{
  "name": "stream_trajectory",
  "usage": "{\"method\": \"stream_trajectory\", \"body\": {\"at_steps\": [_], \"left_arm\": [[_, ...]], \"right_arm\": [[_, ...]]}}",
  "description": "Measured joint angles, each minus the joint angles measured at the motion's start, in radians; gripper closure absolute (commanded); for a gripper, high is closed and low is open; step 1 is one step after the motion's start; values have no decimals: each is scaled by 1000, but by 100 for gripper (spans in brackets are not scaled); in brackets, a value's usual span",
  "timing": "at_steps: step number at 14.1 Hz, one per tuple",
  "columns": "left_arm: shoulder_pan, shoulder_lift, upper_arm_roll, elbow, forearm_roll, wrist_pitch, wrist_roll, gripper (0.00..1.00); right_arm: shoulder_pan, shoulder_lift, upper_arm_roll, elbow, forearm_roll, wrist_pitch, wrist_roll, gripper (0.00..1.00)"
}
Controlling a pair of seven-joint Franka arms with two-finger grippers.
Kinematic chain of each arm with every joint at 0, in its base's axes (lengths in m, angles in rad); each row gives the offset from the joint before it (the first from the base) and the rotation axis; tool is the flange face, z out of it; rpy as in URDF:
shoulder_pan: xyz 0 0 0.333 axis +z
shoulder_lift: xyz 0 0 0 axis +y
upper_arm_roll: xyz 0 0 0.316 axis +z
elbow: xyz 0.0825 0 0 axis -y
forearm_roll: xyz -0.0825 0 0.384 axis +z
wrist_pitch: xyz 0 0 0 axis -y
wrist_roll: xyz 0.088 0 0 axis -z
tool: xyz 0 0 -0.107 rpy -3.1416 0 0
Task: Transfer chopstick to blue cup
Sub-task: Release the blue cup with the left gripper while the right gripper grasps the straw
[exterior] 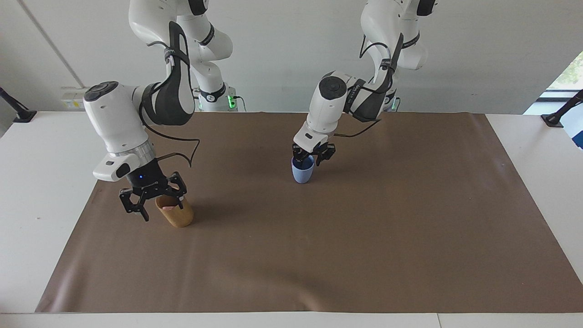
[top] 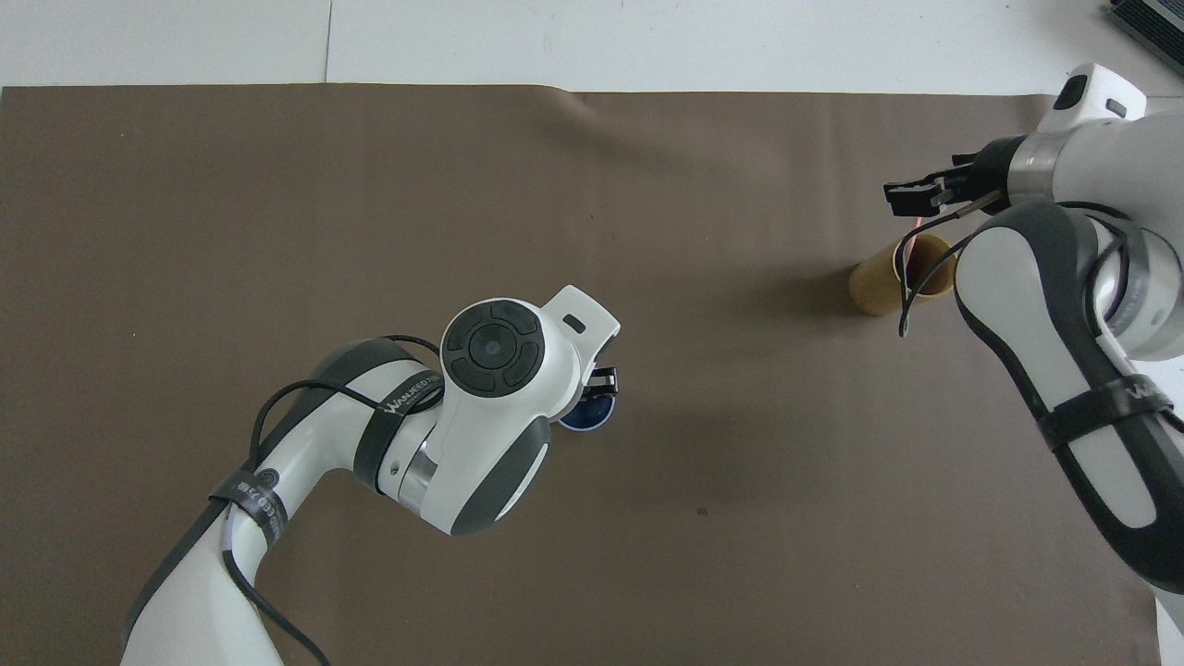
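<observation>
Fingers of left gripper [exterior: 313, 158] spread over blue cup [exterior: 303, 172]; right gripper [exterior: 153, 201] spread.

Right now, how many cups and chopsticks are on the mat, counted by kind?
Blue cup: 1
Tan bamboo cup: 1
Pink chopstick: 1, standing in the tan cup
Total: 3

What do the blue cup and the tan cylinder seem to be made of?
The blue cup looks like matte ceramic or plastic: even light blue, no shine, darker inside. The tan cylinder looks like bamboo or wood: warm tan wall with a soft sheen. Neither material is certain.
</observation>
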Motion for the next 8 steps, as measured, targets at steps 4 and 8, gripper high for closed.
{"method": "stream_trajectory", "body": {"at_steps": [4,8], "left_arm": [[22,-19,23,6,0,0,2,0],[99,-87,27,7,0,-75,76,0]], "right_arm": [[0,0,0,2,0,-1,-3,74],[0,0,0,2,0,-5,-4,100]]}}
